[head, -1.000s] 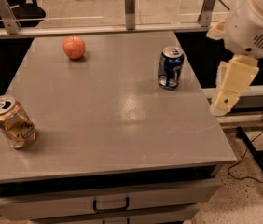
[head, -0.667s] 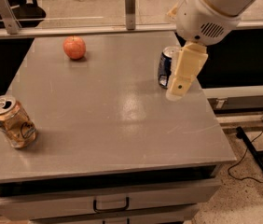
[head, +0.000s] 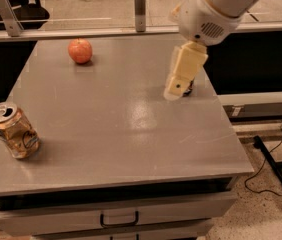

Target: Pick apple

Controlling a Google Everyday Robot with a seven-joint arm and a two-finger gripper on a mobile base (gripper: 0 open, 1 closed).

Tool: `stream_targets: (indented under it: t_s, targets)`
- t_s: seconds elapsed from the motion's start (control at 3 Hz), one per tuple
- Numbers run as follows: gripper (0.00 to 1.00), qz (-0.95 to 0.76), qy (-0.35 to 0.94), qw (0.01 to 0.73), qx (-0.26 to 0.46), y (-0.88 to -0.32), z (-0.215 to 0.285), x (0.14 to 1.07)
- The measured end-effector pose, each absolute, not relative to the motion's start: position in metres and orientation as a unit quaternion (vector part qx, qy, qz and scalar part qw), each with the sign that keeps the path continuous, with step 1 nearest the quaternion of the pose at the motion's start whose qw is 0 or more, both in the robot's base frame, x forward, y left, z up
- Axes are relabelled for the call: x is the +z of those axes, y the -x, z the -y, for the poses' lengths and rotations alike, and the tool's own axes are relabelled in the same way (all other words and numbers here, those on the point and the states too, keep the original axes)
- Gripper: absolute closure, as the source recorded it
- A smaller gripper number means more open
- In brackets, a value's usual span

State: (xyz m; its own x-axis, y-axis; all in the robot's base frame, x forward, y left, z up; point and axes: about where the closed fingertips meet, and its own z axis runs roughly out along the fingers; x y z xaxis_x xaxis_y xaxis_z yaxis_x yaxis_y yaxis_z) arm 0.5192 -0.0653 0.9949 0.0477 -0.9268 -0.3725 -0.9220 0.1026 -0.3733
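Observation:
The apple [head: 80, 50] is small, round and reddish-orange. It rests on the grey table [head: 116, 129] at the far left. My gripper [head: 177, 90] hangs from the white arm over the right middle of the table, well to the right of the apple and nearer the camera. It holds nothing that I can see. The gripper covers almost all of the blue can behind it.
A gold can [head: 14, 131] stands tilted near the table's left front edge. A glass rail with metal posts [head: 139, 1] runs along the table's far edge. Drawers with a handle [head: 119, 219] sit below the front edge. Cables [head: 276, 169] lie on the floor at right.
The arm has swung left from beyond the table's right edge to over the table, and the gripper now covers the blue can. The apple and the gold can have not moved.

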Motion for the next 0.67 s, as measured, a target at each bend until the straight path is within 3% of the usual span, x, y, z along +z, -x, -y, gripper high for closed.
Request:
stream_targets:
  t_s: [0.67]
  targets:
    - [0.00,-0.668,0.661,0.339,0.049,-0.618,-0.041,0.987]
